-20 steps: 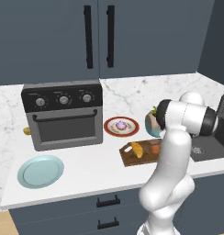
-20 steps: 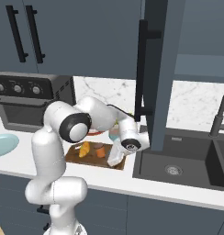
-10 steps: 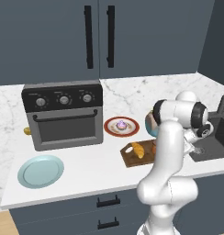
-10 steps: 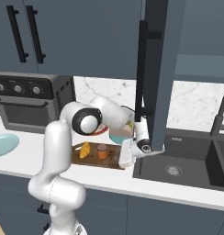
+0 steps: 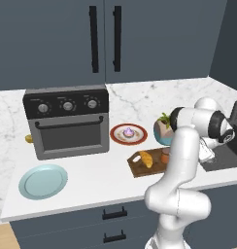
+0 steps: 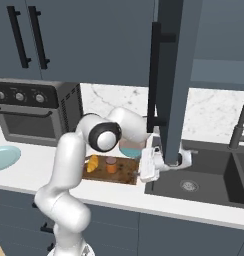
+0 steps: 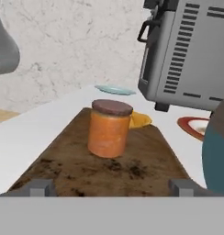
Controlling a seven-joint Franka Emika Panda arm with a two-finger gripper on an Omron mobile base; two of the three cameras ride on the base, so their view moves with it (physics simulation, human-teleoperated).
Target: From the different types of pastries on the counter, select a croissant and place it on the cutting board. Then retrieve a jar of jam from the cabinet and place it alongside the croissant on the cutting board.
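Note:
The jar of jam [image 7: 109,128] stands upright on the cutting board [image 7: 63,167], free of any grip. The croissant [image 7: 140,120] lies just to the left of it on the same board. In the right base view the jar of jam [image 6: 111,164] and croissant [image 6: 92,163] sit side by side on the cutting board [image 6: 125,173]. My gripper [image 6: 138,173] is open at the board's right end, level with the jar, fingertips [image 7: 38,187] spread wide and a short gap short of it. A purple cupcake [image 5: 127,132] rests on a red plate on the counter [image 5: 96,177].
A toaster oven [image 5: 67,121] stands at the left, with a pale blue plate [image 5: 42,181] in front of it. A potted plant [image 5: 164,130] sits behind the board. An open cabinet door [image 6: 169,75] hangs above the sink [image 6: 204,175] to the right. Closed wall cabinet doors [image 5: 103,39] are above.
The gripper is open and clear of the jar, which still stands alone on the board. The hand has drawn back toward the board's right end.

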